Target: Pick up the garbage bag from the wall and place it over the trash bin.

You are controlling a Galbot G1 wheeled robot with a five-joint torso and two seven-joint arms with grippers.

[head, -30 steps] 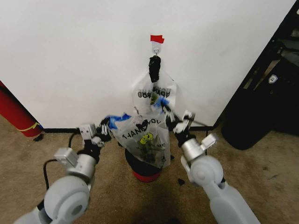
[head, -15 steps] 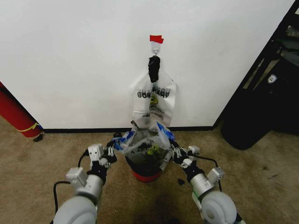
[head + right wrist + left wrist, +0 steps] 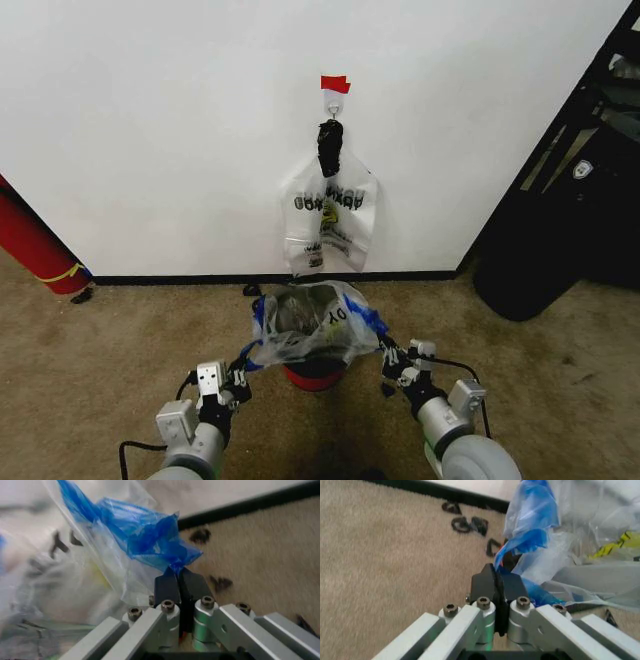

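The garbage bag (image 3: 318,325) lies spread over the top of the trash bin (image 3: 314,377), its clear plastic draped across the bin's mouth with the black lettering and a patch of yellow showing through, and blue patches at its left and right edges. Below the plastic I can see the bin's red bottom rim standing on the carpet (image 3: 110,340), just in front of the wall (image 3: 160,130).

My left gripper (image 3: 236,377) sits low at the bag's left side. In the left wrist view its fingers (image 3: 490,587) are pressed together with the blue corner of the garbage bag (image 3: 532,542) pinched between them. My right gripper (image 3: 390,358) is at the bag's right side, and the right wrist view shows its fingers (image 3: 167,587) closed tight on the other blue patch of the garbage bag (image 3: 145,542).

Farther off, another printed bag (image 3: 330,215), tied with black at the top, hangs on the wall from a hook (image 3: 335,101) under a strip of red tape (image 3: 335,83). A red cylinder (image 3: 35,245) leans at the far left, and a tall black object (image 3: 560,230) stands at the right.
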